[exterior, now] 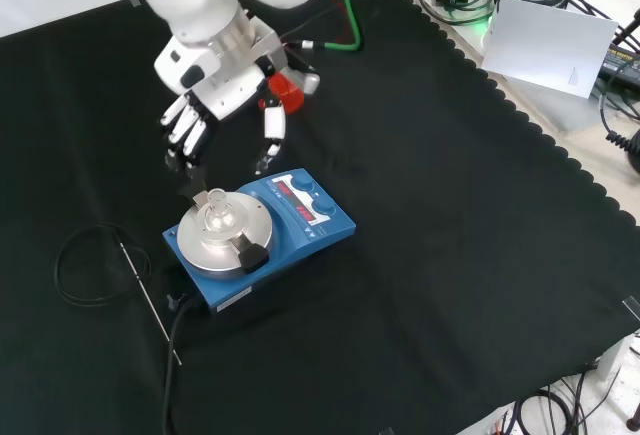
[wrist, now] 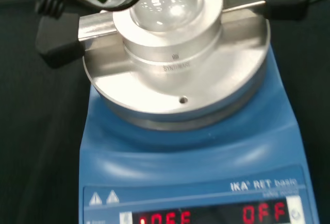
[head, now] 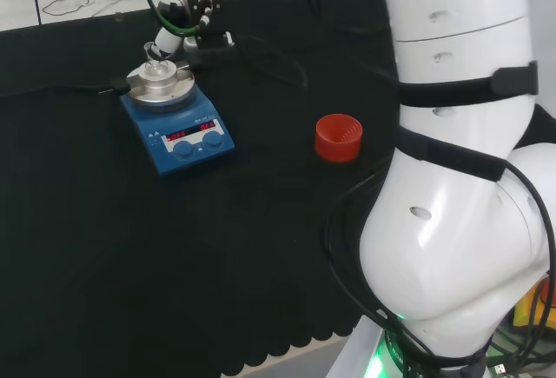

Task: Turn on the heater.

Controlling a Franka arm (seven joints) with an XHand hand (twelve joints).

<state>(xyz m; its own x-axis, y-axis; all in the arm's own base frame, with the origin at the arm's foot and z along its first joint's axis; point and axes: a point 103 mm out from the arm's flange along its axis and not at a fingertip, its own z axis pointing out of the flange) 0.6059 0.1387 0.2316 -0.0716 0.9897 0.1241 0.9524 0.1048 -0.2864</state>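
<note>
The blue hotplate heater sits left of centre on the black cloth in the front view, a glass flask on its plate. The hand hovers above, fingers spread, empty. A red ribbed ring stands apart.

Wrist view: heater knobs cut off below its display; round flask neck cut off above.

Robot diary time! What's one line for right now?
hand: open, above heater | heater: untouched | flask: on heater plate
</note>
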